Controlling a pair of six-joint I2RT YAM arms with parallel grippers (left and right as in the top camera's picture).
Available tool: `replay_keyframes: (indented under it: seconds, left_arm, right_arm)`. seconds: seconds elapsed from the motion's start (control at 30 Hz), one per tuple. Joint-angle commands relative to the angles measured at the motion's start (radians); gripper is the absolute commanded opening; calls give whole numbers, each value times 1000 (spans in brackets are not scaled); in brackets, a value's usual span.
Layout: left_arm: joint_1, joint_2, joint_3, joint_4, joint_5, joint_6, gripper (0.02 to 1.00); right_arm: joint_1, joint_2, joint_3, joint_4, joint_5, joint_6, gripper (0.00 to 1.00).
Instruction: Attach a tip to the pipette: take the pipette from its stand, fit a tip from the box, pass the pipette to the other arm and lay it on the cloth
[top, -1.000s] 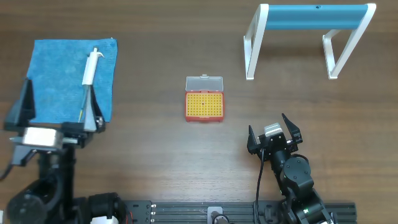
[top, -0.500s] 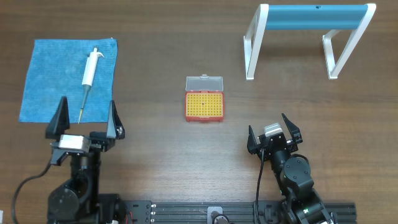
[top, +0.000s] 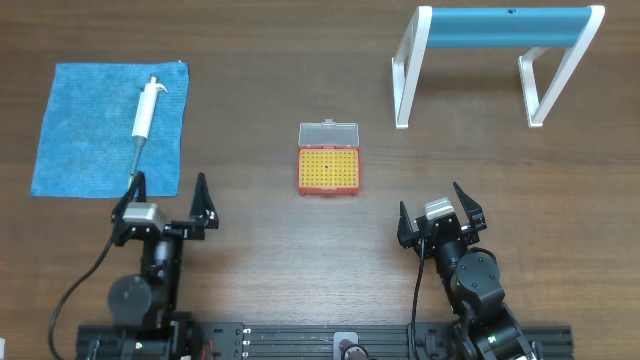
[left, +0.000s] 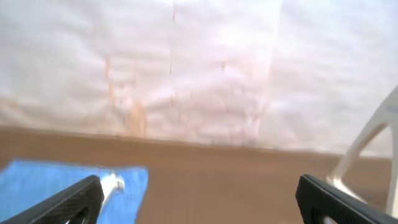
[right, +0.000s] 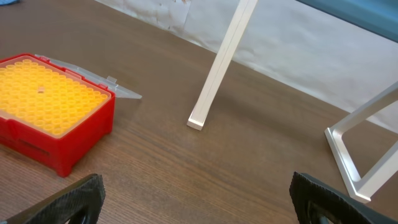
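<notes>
Since a second ago the left arm has drawn back from over the cloth toward its base at 7 o'clock, while the right arm has not shifted.

On the brown wood-grain table (top: 250, 250), the white-legged stand with the blue bar (top: 505, 25) sits at 1 o'clock and carries nothing. The blue square cloth (top: 80, 120) lies at 10 o'clock. The left gripper (top: 168, 190) is just off the cloth's 5 o'clock corner, its fingers spread wide with nothing between them. The left wrist view looks out level over the table toward the cloth's far edge. The right gripper (top: 431, 198) rests at 5 o'clock, likewise spread and empty, facing the stand's legs. The red box of yellow tips with its clear lid folded back (top: 328, 170) stands at the table's centre, well apart from both grippers.

The white pipette (top: 145, 108) lies on the cloth, released, with its handle toward 12 o'clock and its slim shaft toward 6 o'clock. The shaft's end comes close to a finger of the left gripper in the top view, and the tip itself is too small to make out clearly.

By my reading, the last step, laying the pipette on the cloth, is done and the task looks essentially complete. What remains calls only for the left arm to settle clear of the cloth without brushing the pipette.
</notes>
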Motion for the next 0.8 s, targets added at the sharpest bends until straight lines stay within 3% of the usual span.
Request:
replay_keyframes:
  seconds: [0.03,0.3,0.4,0.5,0.8]
  left_arm:
    - [-16,-10,-1,-126,-4,-30,998]
    - [-35,-10,-1,-201,19,-30,996]
    - [-35,-10,-1,-190,115,-28,998]
    - [-34,-10,-1,-197,61,-29,998]
    - [-33,-10,-1,-195,85,2,996]
  right_arm:
    - [5,-8,-6,1,6,19,980]
    - [5,-8,-6,1,6,19,974]
    - [5,-8,-6,1,6,19,974]
    - [5,-8,-6,1,6,19,974]
    - [5,-8,-6,1,6,19,974]
